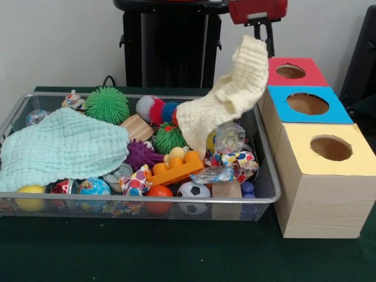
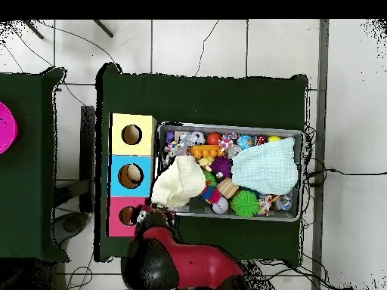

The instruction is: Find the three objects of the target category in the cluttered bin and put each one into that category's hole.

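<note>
My gripper (image 1: 259, 34) hangs from the red wrist at the top, shut on a corner of a pale yellow cloth (image 1: 226, 97). The cloth is lifted and drapes over the right end of the wire mesh bin (image 1: 141, 201), beside the red-topped box. That box's hole (image 1: 290, 71) is dark and open. No plush animal toy shows clearly. A small pale yellow rounded thing (image 1: 176, 154) sits behind an orange brick; I cannot tell what it is. In the overhead view the cloth (image 2: 175, 183) lies over the bin's end next to the boxes, with the gripper (image 2: 155, 219) by the red box's hole (image 2: 127, 217).
A mint cloth (image 1: 61, 147) covers the bin's left part. Green spiky balls (image 1: 107, 104), a purple spiky ball (image 1: 141, 154), a baseball (image 1: 145, 107), a soccer ball (image 1: 193, 191) and an orange brick (image 1: 176, 168) fill the bin. Blue-topped (image 1: 308, 104) and yellow-topped (image 1: 331, 148) boxes stand nearer.
</note>
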Controlling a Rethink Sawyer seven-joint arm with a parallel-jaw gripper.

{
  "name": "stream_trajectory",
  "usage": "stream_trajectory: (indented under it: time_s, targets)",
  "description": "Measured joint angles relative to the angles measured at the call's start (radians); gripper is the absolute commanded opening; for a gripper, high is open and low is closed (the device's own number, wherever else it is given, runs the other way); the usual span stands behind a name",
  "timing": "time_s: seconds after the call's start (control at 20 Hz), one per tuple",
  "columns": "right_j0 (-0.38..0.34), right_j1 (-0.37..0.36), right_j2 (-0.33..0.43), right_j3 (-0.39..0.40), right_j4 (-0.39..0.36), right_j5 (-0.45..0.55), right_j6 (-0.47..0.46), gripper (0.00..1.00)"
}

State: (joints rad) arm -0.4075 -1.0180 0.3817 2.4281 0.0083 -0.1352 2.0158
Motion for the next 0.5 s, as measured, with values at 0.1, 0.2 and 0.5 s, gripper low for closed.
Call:
stream_trajectory:
  time_s: [0.1, 0.2, 0.5]
  targets:
    - [0.02, -0.01, -0.004, 0.012, 0.018, 0.0, 0.015, 0.0]
    - [0.043, -0.026, -0.007, 0.029, 0.042, 0.0, 0.036, 0.0]
    - [0.063, -0.056, -0.011, 0.047, 0.067, 0.0, 0.064, 0.0]
